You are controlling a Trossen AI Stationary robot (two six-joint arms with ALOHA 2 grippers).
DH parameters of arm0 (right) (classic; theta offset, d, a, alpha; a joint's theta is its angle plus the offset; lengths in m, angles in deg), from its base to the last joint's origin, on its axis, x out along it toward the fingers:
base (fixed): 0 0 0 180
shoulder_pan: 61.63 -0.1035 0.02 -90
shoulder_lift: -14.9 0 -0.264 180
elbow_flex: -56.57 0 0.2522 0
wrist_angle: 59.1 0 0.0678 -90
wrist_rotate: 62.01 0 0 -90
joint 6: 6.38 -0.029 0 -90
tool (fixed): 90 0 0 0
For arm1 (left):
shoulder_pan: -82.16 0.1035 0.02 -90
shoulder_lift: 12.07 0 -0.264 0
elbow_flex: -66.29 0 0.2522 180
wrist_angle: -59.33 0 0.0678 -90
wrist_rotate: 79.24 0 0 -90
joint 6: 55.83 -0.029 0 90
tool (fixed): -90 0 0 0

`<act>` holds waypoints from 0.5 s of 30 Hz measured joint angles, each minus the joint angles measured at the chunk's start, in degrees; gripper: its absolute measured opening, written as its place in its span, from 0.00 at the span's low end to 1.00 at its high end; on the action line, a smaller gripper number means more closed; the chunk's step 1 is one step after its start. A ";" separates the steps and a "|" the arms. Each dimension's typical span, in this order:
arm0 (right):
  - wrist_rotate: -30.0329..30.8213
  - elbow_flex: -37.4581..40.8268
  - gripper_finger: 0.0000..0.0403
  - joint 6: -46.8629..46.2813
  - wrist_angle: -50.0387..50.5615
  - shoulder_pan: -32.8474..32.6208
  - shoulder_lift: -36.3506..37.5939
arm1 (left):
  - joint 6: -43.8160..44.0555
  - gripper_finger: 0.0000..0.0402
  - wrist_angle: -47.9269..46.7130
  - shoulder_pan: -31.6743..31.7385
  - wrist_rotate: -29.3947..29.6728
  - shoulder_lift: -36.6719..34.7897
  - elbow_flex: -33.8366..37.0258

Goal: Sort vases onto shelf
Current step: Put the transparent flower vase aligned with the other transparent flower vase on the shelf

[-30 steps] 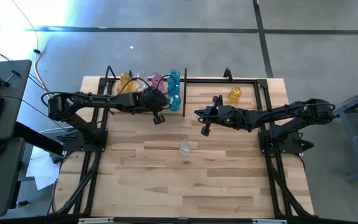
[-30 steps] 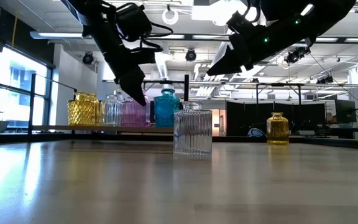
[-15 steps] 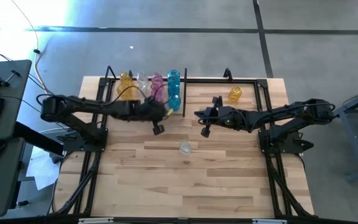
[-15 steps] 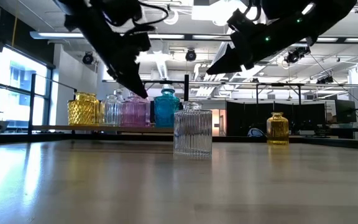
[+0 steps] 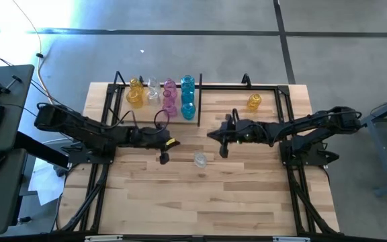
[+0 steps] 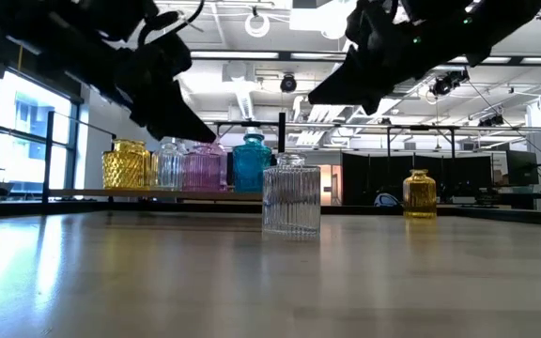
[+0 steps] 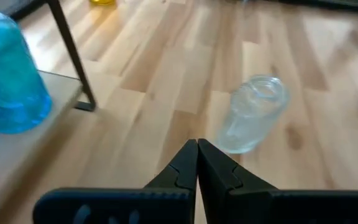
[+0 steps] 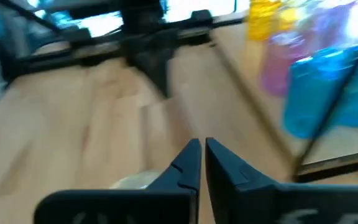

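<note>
A clear ribbed glass vase (image 5: 199, 160) is seen at frame centre, between the closed left gripper (image 5: 164, 158) and closed right gripper (image 5: 224, 152).

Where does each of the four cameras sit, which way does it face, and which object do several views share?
High view: above the table, looking straight down; both dark arms show, left claw and right claw flanking the clear ribbed glass vase.
Low view: at table-top height, looking level past that vase to the black-rod shelf; arms enter from above.
Left wrist view: on the left arm, looking past its shut claw at the vase.
Right wrist view: on the right arm, past its shut claw toward the shelf.
Shared: high, low and left wrist views show the clear vase.
</note>
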 joint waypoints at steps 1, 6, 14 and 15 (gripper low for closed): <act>0.02 -0.02 0.02 -1.10 0.06 -1.32 -0.24 | 0.68 0.00 2.02 -0.04 -0.79 0.00 1.24; 4.42 -0.02 0.13 -5.03 0.96 -10.54 -3.62 | 1.10 0.00 10.09 -0.31 -3.01 0.00 5.96; 11.26 -0.02 0.17 -12.59 0.93 -21.14 -10.33 | 0.98 0.00 12.59 -0.31 -3.20 0.00 7.52; 11.50 -0.02 0.14 -13.06 1.04 -21.68 -11.24 | 0.65 0.00 12.56 -0.31 -3.39 0.00 7.52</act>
